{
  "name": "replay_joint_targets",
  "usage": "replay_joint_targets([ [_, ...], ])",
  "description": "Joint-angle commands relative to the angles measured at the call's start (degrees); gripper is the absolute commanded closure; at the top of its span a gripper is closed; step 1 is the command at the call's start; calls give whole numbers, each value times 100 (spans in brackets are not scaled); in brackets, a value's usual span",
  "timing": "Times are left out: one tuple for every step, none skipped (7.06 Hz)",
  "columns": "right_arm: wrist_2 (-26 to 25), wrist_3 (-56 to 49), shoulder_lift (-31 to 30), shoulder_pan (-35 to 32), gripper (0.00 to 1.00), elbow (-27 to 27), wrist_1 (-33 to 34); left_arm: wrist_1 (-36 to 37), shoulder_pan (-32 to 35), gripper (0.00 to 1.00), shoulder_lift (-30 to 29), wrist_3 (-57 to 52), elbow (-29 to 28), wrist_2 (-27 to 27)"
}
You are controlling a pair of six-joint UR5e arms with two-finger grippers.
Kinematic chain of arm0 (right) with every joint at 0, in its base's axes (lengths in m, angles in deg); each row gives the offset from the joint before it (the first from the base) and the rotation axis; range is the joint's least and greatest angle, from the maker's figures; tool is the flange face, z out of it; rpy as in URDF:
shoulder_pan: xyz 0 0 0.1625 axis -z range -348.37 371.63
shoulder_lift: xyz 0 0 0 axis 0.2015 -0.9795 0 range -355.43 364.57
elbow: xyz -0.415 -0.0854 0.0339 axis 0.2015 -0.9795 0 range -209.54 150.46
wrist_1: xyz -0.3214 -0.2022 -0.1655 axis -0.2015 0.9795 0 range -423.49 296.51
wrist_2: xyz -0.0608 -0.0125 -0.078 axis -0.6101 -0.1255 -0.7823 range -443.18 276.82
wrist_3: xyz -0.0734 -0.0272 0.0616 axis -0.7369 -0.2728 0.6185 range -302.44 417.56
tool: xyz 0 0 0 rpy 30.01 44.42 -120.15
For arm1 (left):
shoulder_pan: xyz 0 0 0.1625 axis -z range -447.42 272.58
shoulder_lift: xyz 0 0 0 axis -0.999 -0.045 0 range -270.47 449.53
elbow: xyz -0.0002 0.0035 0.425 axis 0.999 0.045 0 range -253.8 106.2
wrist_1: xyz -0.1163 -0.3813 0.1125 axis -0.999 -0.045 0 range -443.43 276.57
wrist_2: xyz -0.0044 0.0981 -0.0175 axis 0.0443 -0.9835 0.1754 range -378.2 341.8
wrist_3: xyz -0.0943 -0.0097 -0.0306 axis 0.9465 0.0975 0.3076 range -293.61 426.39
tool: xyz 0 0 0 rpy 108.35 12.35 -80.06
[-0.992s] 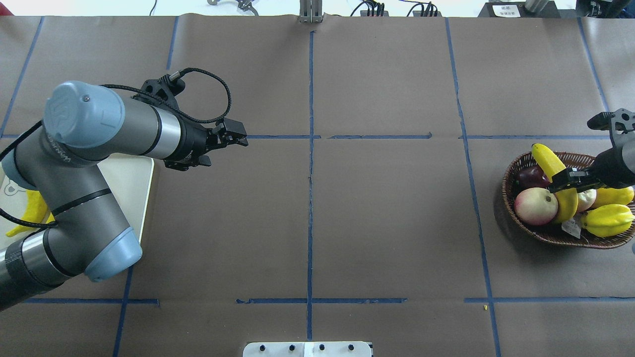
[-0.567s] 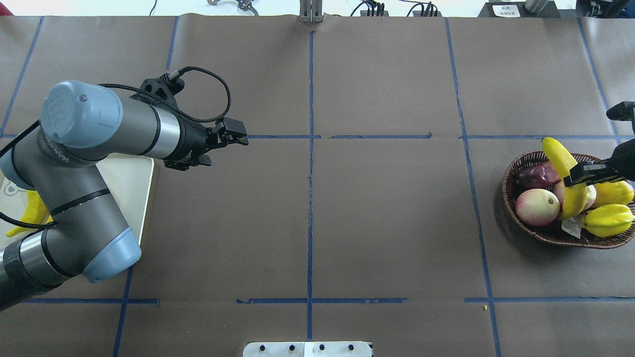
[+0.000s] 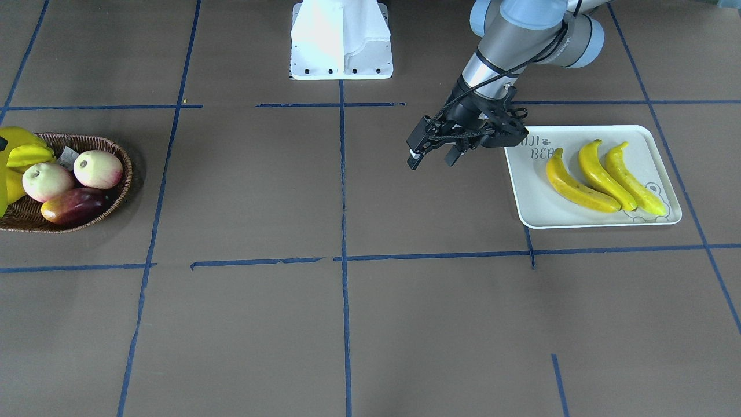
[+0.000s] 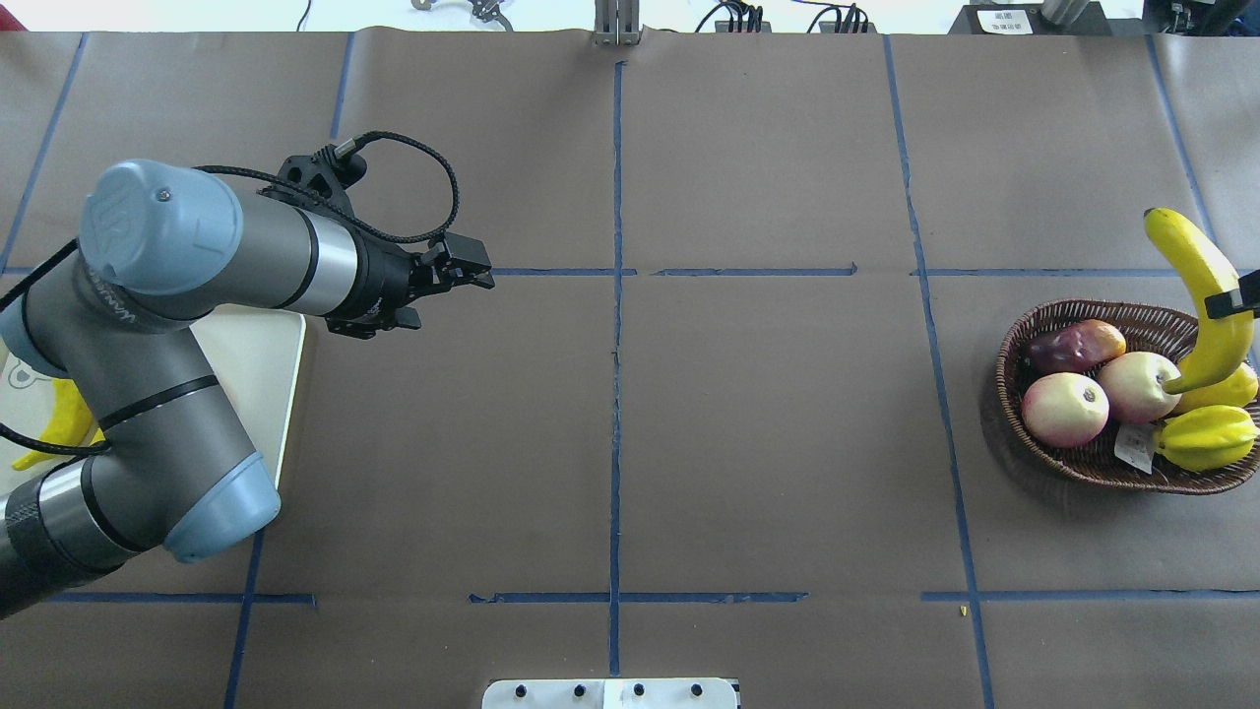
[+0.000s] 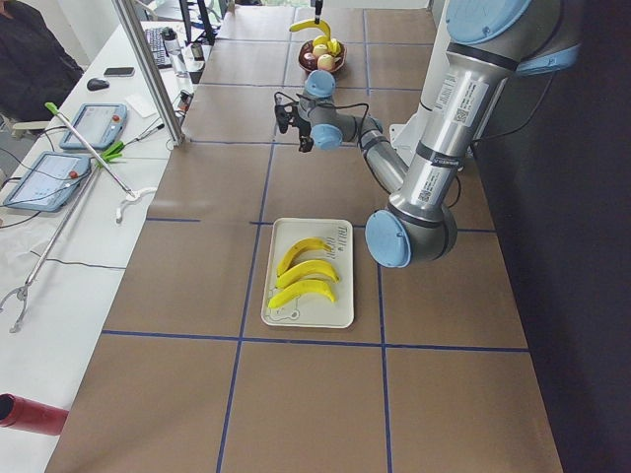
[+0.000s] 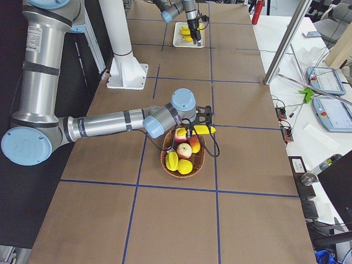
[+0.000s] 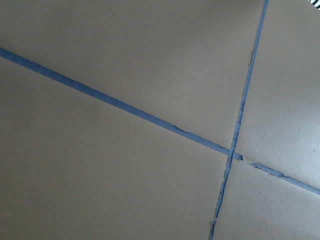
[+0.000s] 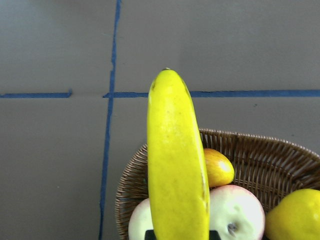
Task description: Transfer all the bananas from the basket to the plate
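Front-facing view: the plate (image 3: 529,194) lies toward the picture's right side with three bananas (image 3: 602,176) side by side on its outer part. The strip by the lettering is bare. The left gripper (image 3: 431,160) hangs just beside the plate's inner edge, jaws spread and empty. The basket (image 3: 118,185) sits at the picture's left edge.

Overhead view: the right gripper (image 4: 1236,298), mostly cut off by the frame, pinches another banana (image 4: 1196,286) near its middle. The banana hangs steeply above the basket's far rim, its lower tip over a pink-cream apple-like fruit (image 4: 1137,386).

Right wrist view: the banana fills the centre, with a black jaw tip pressed on each side at the bottom edge.

Left wrist view: only brown paper and blue tape (image 7: 150,117).

The likely trouble is the carry. A glossy, curved fruit held at one narrow spot could swivel or slip on the way across the tabletop. The parked left arm crowds the plate's inner edge. A release onto the three bananas could roll this one off the rim.
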Motion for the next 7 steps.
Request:
replay_joint_targets([
  [4, 1096, 796, 494, 99, -7, -44, -26, -12, 1, -46, 16, -39, 18],
  [-571, 2115, 1262, 1160, 99, 11, -79, -61, -3, 1, -46, 25, -22, 18],
  [-1186, 2978, 1762, 1802, 98, 72, -89, -70, -3, 1, -55, 51, -5, 18],
  [-1845, 3918, 2281, 2443, 98, 125, -97, -175, -3, 1, -46, 51, 4, 18],
  [-2678, 4710, 2599, 3146, 98, 212, -254, -411, -3, 1, -46, 60, -22, 18],
  [-3339, 4962, 2689, 3710, 98, 370, -412, -639, -3, 1, -37, 208, -39, 18],
  [-3719, 4964, 2690, 4107, 98, 554, -422, -1016, -3, 1, -46, 392, -57, 27],
])
